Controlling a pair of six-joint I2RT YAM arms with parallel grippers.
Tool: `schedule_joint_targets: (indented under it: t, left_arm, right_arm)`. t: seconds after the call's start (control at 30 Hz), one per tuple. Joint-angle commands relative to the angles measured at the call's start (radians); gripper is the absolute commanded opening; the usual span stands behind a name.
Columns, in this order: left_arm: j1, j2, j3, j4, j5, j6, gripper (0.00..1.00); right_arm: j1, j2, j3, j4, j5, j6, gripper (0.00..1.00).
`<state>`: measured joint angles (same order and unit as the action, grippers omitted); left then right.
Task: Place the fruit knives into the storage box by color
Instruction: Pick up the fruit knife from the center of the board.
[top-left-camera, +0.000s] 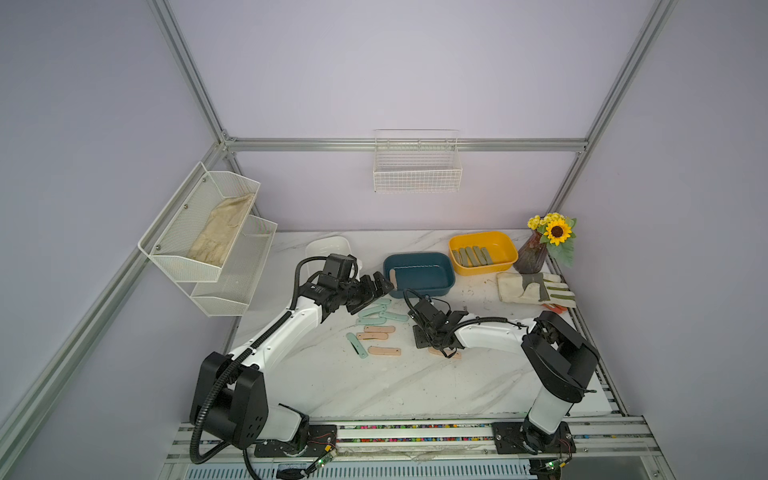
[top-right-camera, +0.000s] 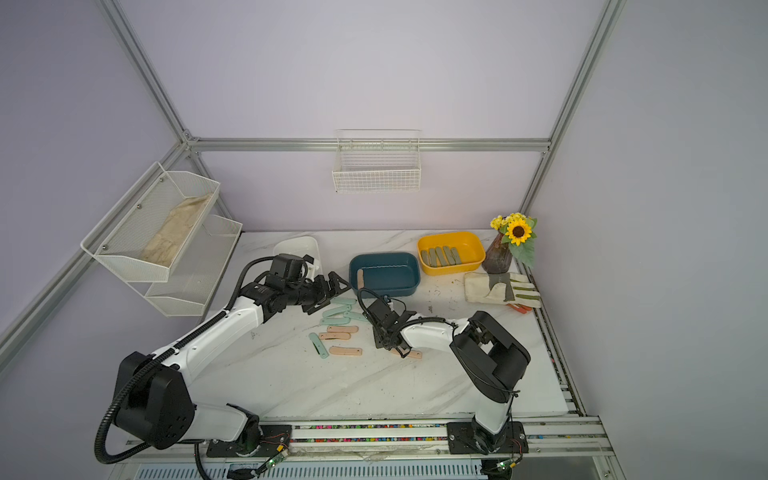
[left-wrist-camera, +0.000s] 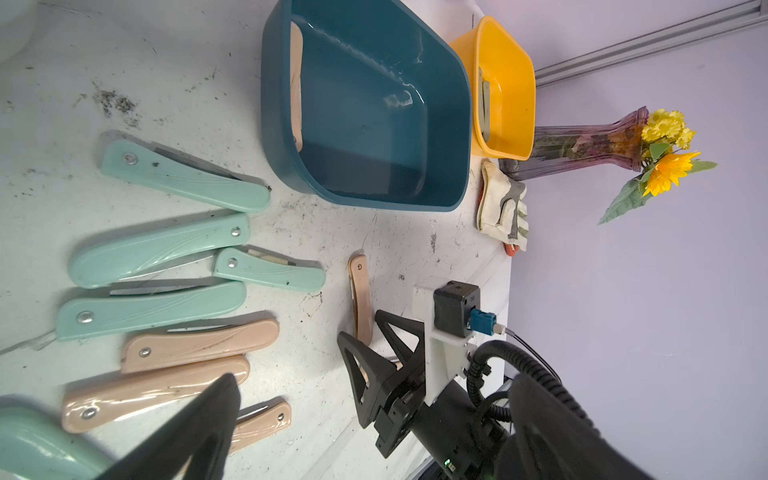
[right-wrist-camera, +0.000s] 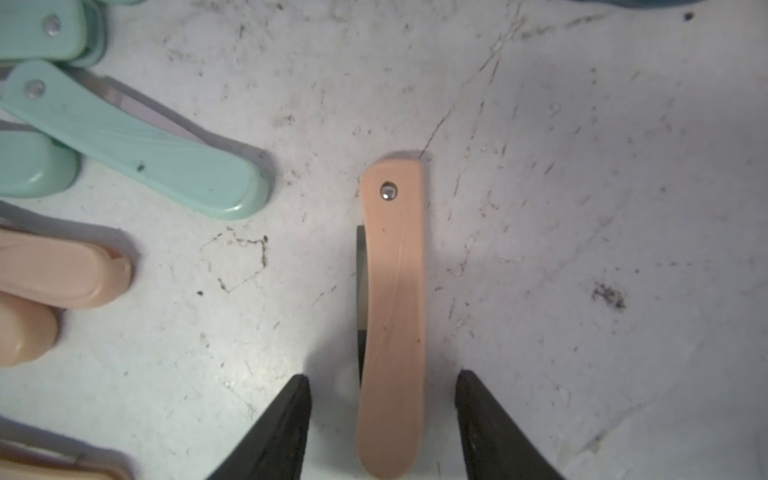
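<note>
Your right gripper (right-wrist-camera: 383, 376) is open, jaws straddling the lone pink knife (right-wrist-camera: 392, 311), which lies flat on the table (right-wrist-camera: 582, 208) right of centre. There's a gap each side, no contact yet. Stay centred on the handle, squeeze evenly across its width so it doesn't pivot, then lift straight. Left of it: loose pink knives (top-left-camera: 384, 351), then mint knives (top-left-camera: 374, 311). The left gripper (top-left-camera: 376, 293) gapes wide and empty over the mint ones. Farther, the blue box (top-left-camera: 419, 291) holds one boxed pink knife (top-left-camera: 392, 276); probably your target. Far right, yellow box (top-left-camera: 490, 268), olive knives (top-left-camera: 471, 255).

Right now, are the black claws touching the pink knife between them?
No, the right gripper straddles the pink knife, table showing either side.
</note>
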<state>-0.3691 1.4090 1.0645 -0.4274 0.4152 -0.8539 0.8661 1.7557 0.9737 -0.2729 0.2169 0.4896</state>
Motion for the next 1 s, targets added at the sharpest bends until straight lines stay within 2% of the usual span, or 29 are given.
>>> schedule_joint_targets:
  t: [0.0,0.4,0.8,0.97]
  left_arm:
    - [-0.007,-0.007,-0.034,0.025,0.005,-0.005,1.0]
    - [-0.008,-0.008,-0.034,0.025,0.001,-0.008,1.0]
    - [-0.009,-0.004,-0.028,0.025,0.003,-0.01,1.0]
    - [-0.012,-0.004,-0.017,0.026,0.003,-0.01,1.0]
  right_arm:
    - [0.018,0.041,-0.002,-0.073,0.042,0.012,0.56]
    - [0.023,0.102,0.024,-0.055,0.081,0.03,0.46]
    - [0.023,0.058,-0.052,-0.021,0.044,0.05,0.26]
    - [0.024,0.009,-0.059,-0.035,0.049,0.066,0.22]
